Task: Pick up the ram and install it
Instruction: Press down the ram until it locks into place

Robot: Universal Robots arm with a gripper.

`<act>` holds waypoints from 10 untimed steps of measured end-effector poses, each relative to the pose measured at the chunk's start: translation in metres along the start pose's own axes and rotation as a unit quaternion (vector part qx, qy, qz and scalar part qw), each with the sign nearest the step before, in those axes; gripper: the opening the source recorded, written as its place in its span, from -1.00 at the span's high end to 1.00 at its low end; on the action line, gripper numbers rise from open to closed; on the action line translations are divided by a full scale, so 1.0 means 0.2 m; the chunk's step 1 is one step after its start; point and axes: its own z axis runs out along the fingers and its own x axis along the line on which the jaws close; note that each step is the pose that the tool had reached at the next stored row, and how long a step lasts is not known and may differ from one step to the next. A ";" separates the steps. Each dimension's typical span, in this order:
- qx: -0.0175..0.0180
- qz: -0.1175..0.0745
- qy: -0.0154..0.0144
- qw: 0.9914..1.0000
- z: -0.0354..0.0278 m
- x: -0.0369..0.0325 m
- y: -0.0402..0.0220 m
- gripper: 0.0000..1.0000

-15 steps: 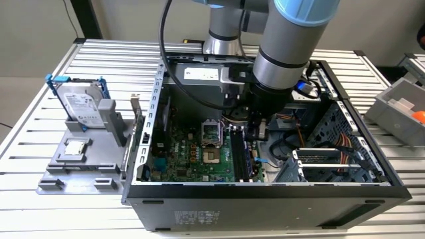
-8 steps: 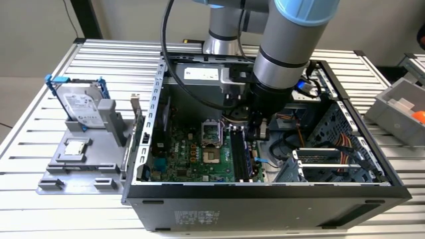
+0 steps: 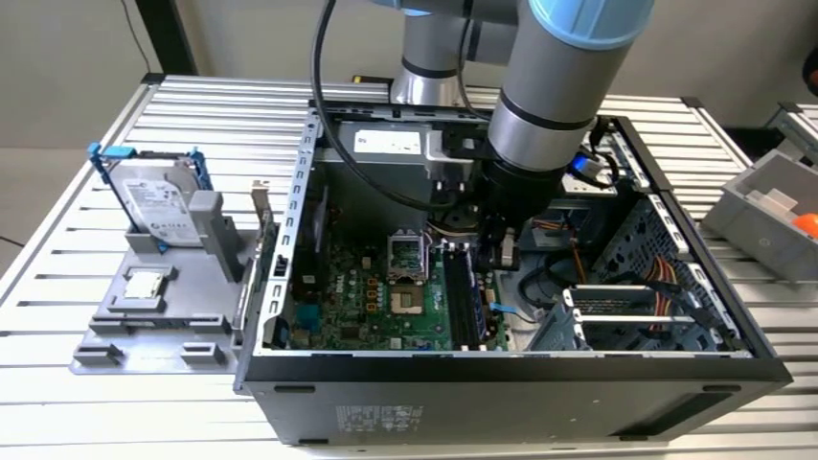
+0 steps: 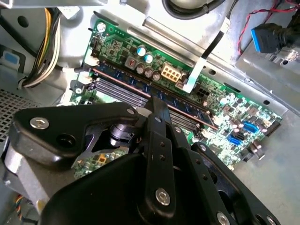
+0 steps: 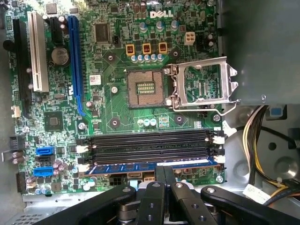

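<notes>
The ram (image 5: 117,168) is a long blue-green stick lying in the memory slot farthest from the processor socket, and it shows as a thin edge (image 4: 192,108) in the second wrist view. My gripper (image 5: 164,174) is shut, its two black fingertips pressed together on the ram's upper edge near its middle. The same fingertips (image 4: 156,104) meet the stick in the second wrist view. In the exterior view the gripper (image 3: 496,251) reaches deep into the open computer case, over the slots beside the socket.
The open processor socket (image 5: 145,87) has its metal lid (image 5: 202,84) flipped up. Yellow cables (image 5: 260,140) run beside the slots. Outside the case (image 3: 511,388) a grey fixture (image 3: 192,331) holds a blue-framed hard drive (image 3: 156,196) and a processor chip (image 3: 145,286). A grey bin (image 3: 773,206) stands at the exterior view's right.
</notes>
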 end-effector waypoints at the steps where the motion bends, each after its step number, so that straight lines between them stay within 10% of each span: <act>1: 0.000 0.000 0.000 1.000 0.001 0.000 -0.001 1.00; 10: 0.000 -0.011 0.000 1.000 0.004 0.000 -0.005 1.00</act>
